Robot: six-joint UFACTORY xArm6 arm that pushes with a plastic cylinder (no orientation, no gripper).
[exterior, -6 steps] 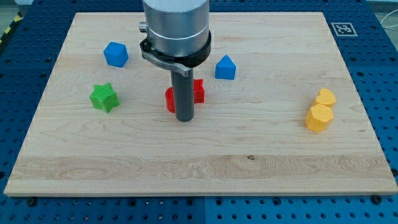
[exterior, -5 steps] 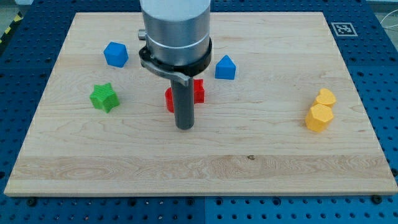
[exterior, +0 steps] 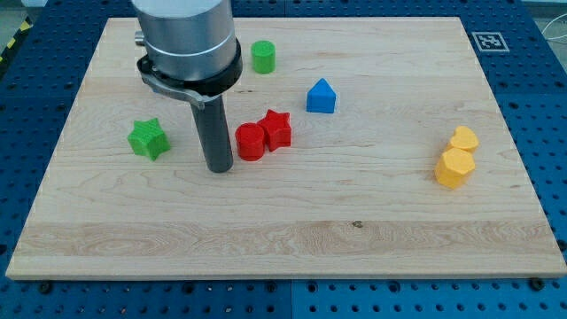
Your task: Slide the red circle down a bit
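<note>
On a pale wooden board (exterior: 354,221) over a blue perforated bench (exterior: 549,133), the red circle (exterior: 250,142) sits near centre, touching the red star (exterior: 276,129) at its two o'clock, while the arm's tip (exterior: 219,167), a bare rod grasping nothing, rests just beside the circle at its eight o'clock.

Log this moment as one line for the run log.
my tip: just left of red circle block, apart | red star block: touching circle's right | slide down: not yet done

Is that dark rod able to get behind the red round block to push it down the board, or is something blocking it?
Probably yes, with a detour. My tip sits just left of the red circle. The red star touches the circle's upper right, but the spot directly above the circle looks free.
</note>
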